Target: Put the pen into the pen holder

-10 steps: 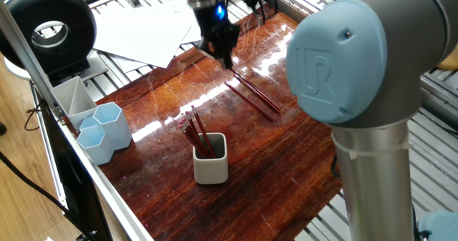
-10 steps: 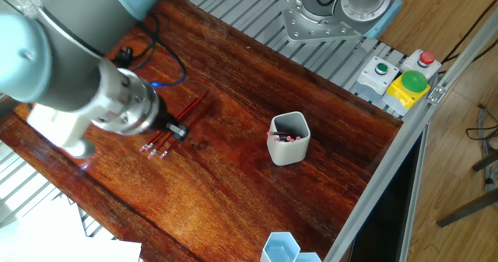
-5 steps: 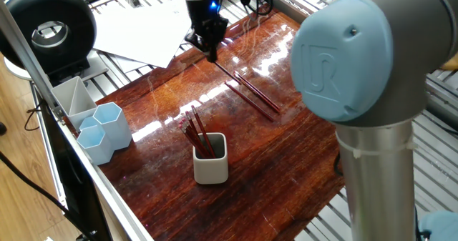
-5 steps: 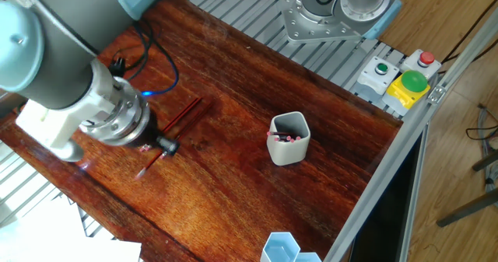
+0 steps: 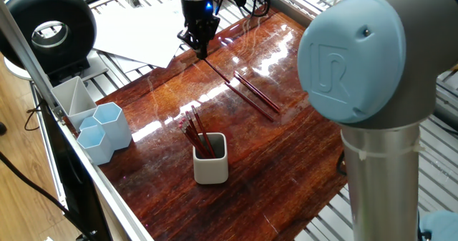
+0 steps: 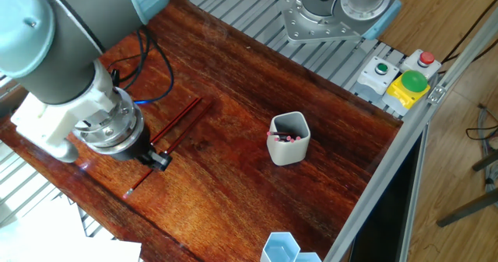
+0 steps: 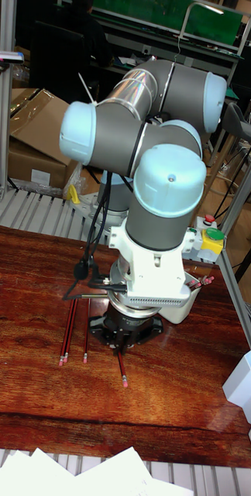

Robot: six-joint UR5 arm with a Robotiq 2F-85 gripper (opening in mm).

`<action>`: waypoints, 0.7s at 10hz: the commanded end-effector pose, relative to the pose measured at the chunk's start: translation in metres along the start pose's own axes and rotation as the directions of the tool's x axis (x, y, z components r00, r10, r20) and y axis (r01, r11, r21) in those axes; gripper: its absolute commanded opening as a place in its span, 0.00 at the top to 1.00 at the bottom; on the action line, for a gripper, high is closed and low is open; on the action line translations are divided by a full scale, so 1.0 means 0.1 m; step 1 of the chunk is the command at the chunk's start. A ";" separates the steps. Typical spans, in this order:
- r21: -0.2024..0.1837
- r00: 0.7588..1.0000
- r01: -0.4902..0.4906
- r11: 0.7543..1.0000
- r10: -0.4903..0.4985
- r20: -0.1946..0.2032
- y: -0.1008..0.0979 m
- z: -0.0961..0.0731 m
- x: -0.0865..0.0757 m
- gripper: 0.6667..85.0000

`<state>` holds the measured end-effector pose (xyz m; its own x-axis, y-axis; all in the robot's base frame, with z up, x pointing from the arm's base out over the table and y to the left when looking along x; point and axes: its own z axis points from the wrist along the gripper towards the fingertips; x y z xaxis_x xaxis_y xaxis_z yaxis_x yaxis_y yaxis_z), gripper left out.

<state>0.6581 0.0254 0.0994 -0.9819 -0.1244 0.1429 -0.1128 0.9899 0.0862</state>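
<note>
Tall fixed view: our end effector (image 5: 198, 48) grips one slim red pen (image 5: 217, 69), off-white rounded-square pen holder (image 5: 211, 159) already part-filled, three pens (image 5: 254, 94) left.

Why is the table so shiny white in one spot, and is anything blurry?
In one fixed view, lamp glare whitens the table near the gripper, hiding the wood grain there. In the other fixed view, the wood looks unevenly lit, with little glare. In the tall fixed view, the pens look sharp; the background is dim.
</note>
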 end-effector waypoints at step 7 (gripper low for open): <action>-0.010 0.975 0.050 0.999 -0.046 0.215 0.04 -0.07 -0.56 1.00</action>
<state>0.6888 0.0349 0.0969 -0.9881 -0.1523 0.0198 -0.1493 0.9827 0.1094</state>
